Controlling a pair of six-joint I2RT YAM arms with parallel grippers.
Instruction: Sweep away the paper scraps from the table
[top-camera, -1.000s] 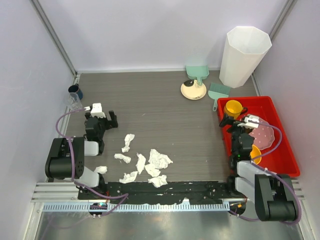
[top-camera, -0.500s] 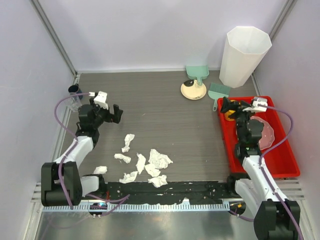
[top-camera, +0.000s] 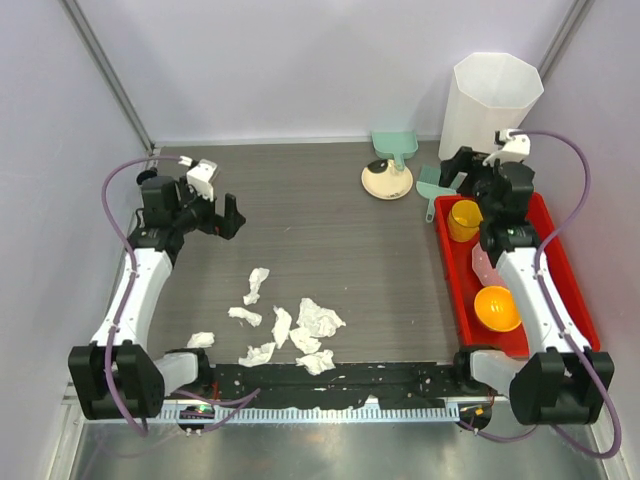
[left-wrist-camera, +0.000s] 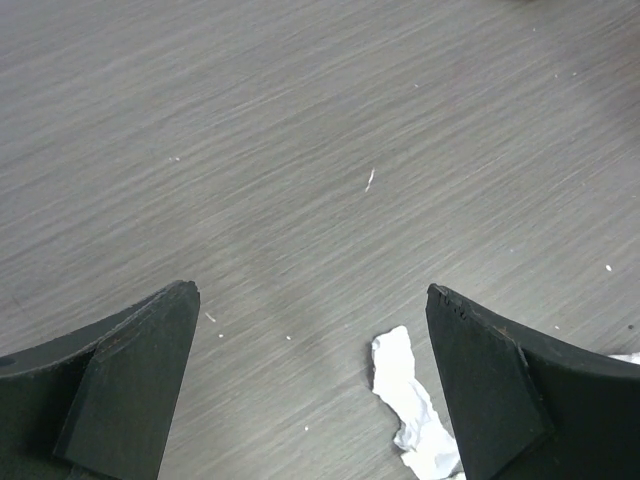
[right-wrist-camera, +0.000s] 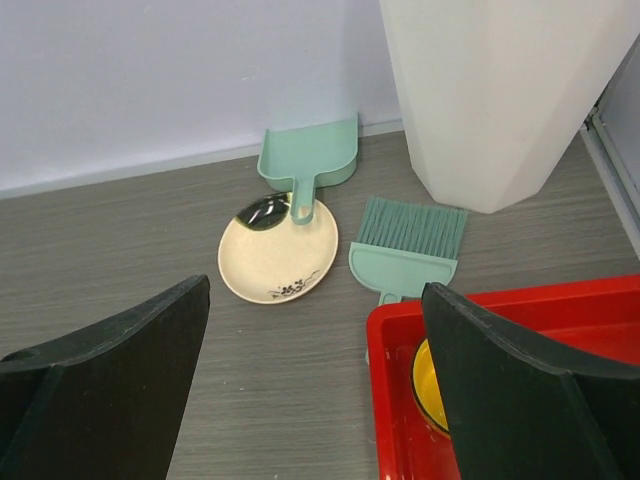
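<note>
Our right pincer (right-wrist-camera: 315, 300) hangs wide near the brush (right-wrist-camera: 410, 245); we should straddle its handle squarely before closing. The scraps (top-camera: 290, 325) lie well apart from the brush, our left pincer (left-wrist-camera: 310, 290) wide too.

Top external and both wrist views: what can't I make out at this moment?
Top external: the right end effector covers part of the brush.
Right wrist: the brush's handle end is behind the red tray rim, and the yellow cup shows only as a sliver beside a finger.
Left wrist: one of the paper scraps shows, cut off by the bottom edge. A bit of another shows at the right edge; the rest are hidden or out of frame.
</note>
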